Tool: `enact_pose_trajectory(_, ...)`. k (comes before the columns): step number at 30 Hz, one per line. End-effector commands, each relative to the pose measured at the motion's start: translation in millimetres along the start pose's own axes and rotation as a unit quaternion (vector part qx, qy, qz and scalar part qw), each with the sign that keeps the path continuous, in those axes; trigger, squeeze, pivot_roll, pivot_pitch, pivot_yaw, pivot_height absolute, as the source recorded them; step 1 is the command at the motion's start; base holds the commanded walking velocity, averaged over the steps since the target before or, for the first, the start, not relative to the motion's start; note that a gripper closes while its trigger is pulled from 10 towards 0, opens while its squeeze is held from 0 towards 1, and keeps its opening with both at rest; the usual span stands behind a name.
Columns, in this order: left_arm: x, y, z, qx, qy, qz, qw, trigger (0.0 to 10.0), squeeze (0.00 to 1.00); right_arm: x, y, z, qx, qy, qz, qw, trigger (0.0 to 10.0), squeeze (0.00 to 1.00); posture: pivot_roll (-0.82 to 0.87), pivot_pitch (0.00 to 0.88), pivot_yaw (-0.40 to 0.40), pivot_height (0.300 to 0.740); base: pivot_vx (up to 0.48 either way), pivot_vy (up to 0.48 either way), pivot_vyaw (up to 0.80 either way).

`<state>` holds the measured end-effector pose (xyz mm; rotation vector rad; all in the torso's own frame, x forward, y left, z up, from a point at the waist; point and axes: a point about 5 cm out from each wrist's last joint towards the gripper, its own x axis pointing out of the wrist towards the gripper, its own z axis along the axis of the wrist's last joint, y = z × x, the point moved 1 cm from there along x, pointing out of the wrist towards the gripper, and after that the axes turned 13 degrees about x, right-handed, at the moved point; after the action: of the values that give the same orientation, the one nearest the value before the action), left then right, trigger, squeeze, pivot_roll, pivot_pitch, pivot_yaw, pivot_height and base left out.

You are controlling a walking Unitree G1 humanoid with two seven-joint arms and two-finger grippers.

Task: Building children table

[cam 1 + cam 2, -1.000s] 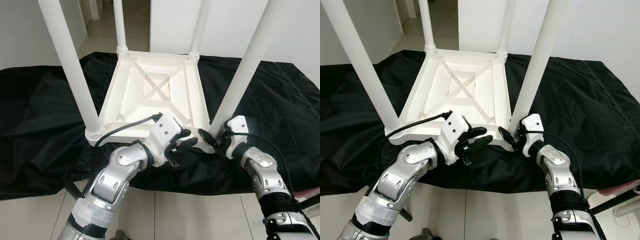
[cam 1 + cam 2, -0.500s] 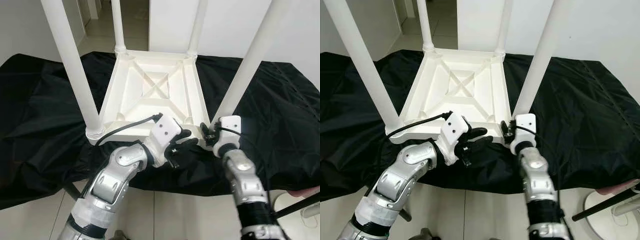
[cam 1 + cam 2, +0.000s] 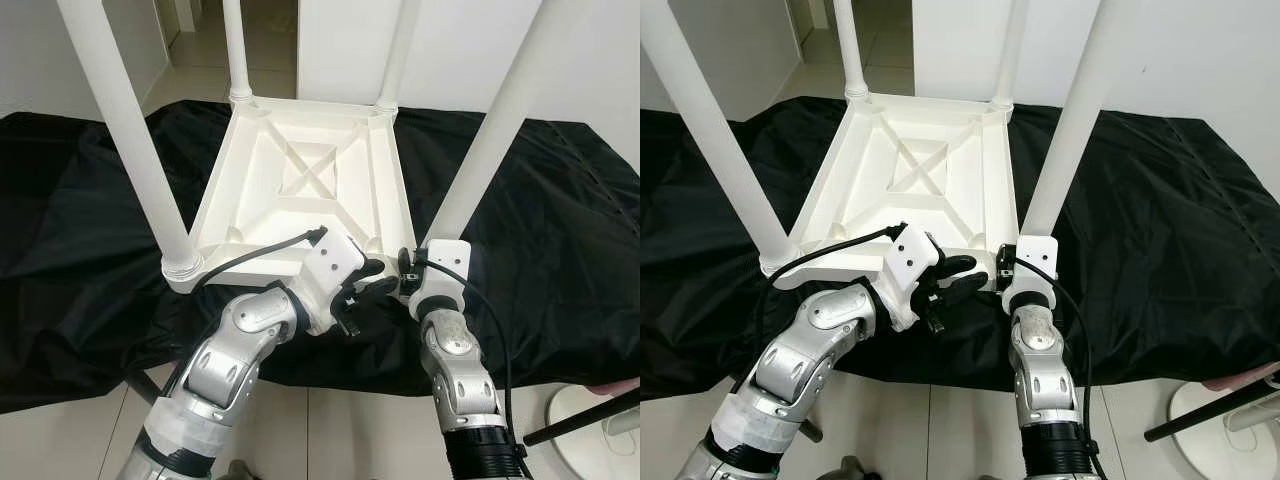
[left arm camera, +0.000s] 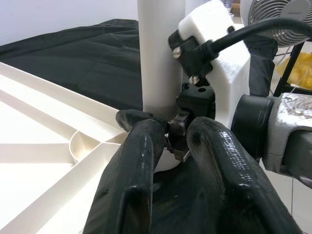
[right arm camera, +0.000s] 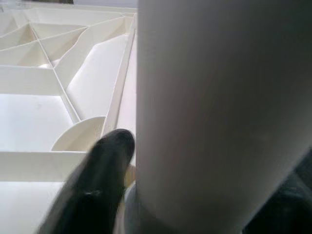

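Upside-down, ribbed white plastic table (image 3: pixel 310 180), right end effector (image 3: pixel 408 272) (fingers clasping) round leg (image 3: pixel 470 160)

A: Where does the upturned children table (image 3: pixel 310 185) sit?
B: Centre of the frame, on the cloth-covered desk (image 3: pixel 90 230), four legs rising.

A: And the end effectors?
B: Both low, at the near right leg (image 3: pixel 478 150). The left end effector (image 3: pixel 362 290) lies left of its base; the right end effector (image 3: pixel 408 272) is right against that base.
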<state>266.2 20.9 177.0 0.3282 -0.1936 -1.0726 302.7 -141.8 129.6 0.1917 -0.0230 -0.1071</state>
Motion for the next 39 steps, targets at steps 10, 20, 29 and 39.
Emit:
enact_pose_trajectory(10,-1.0,-1.3,0,0.004,0.004,0.009,1.0,10.0,0.0,-2.3,-16.1,10,0.037,-0.015,0.037,0.999,10.0,1.0,-0.01,0.0,-0.016,0.74,0.0,0.0,0.0)
enact_pose_trajectory(20,2.0,-0.2,2,0.001,-0.001,0.011,1.0,10.0,0.0,3.6,-37.7,9,0.017,0.015,0.202,0.979,10.0,0.0,-0.03,0.0,-0.003,0.74,0.0,0.0,0.0)
enact_pose_trajectory(29,5.8,1.3,2,0.009,-0.003,0.001,1.0,10.0,0.0,18.4,-37.4,6,-0.049,0.06,0.328,0.941,10.0,0.0,-0.04,0.0,0.011,0.74,0.0,0.0,0.0)
enact_pose_trajectory(39,7.5,2.6,4,0.013,-0.006,-0.001,1.0,10.0,0.0,35.8,-42.2,3,-0.081,0.085,0.354,0.928,0.0,0.0,-0.02,0.0,0.003,0.74,0.0,0.0,0.0)
